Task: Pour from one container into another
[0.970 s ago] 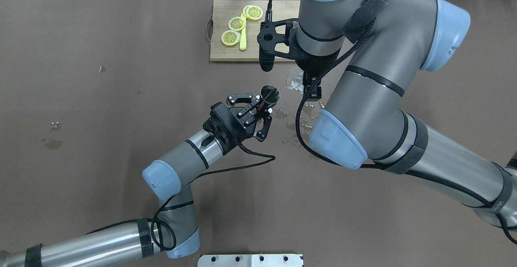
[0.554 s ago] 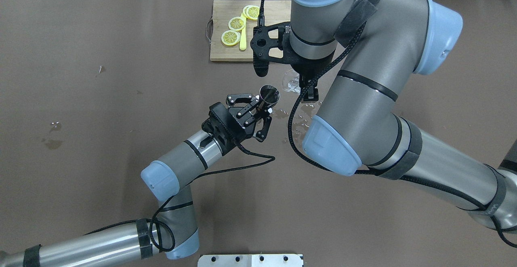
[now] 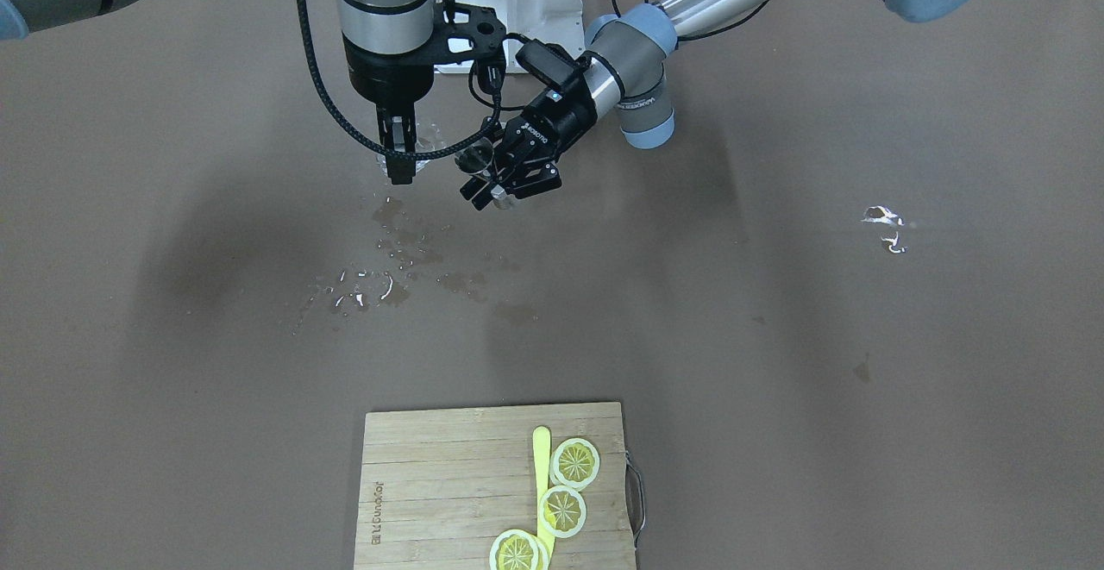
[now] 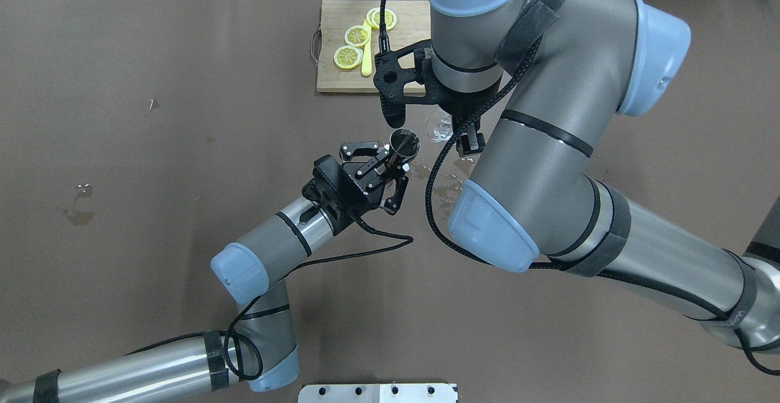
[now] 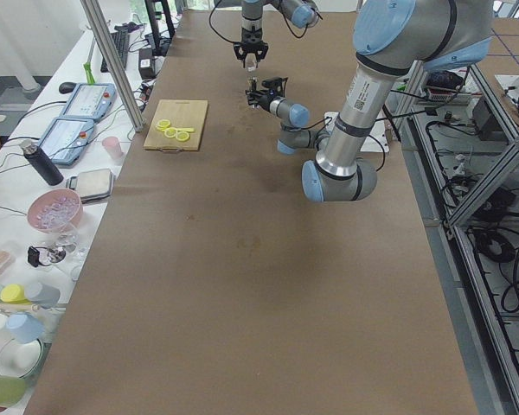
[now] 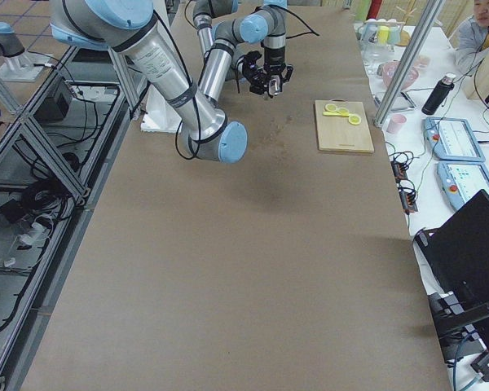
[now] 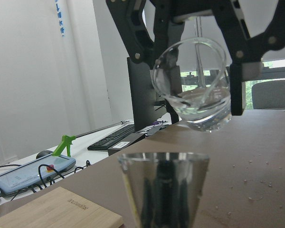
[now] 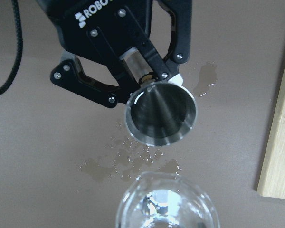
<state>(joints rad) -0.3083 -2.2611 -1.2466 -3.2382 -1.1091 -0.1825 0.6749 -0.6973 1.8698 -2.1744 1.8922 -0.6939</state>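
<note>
The left end effector (image 4: pixel 395 160) is pinching a cup (image 8: pixel 161 111) low on its narrow part and keeping the mouth up. The cup's foot is clear of the desk (image 4: pixel 152 238). The right end effector (image 3: pixel 397 156) is clamping a glass (image 7: pixel 194 85) by two opposite walls and holding it tilted, above and just beside the cup, near the desk's middle.

The main risk, as I judge it, is a miss. The glass lip is not sitting over the cup's mouth, and the glass rim is wider than that mouth, so a quick tip would be sending water past the edge and adding to the drops (image 3: pixel 388 285) lying on the desk. Coming in too low would be knocking rim against rim or against the left fingers. Both grips are on smooth, curved walls, so either vessel could be turning or sliding between the fingers under a nudge.

The glass is clear, thin and round, with a little water pooling in its rounded bottom. The cup is polished steel, a flaring cone with a mirror finish. The desk covering is matte brown and is darkening where wet. A pale wooden board (image 3: pixel 448 466) carrying yellow slices (image 3: pixel 575 463) is lying well apart.
</note>
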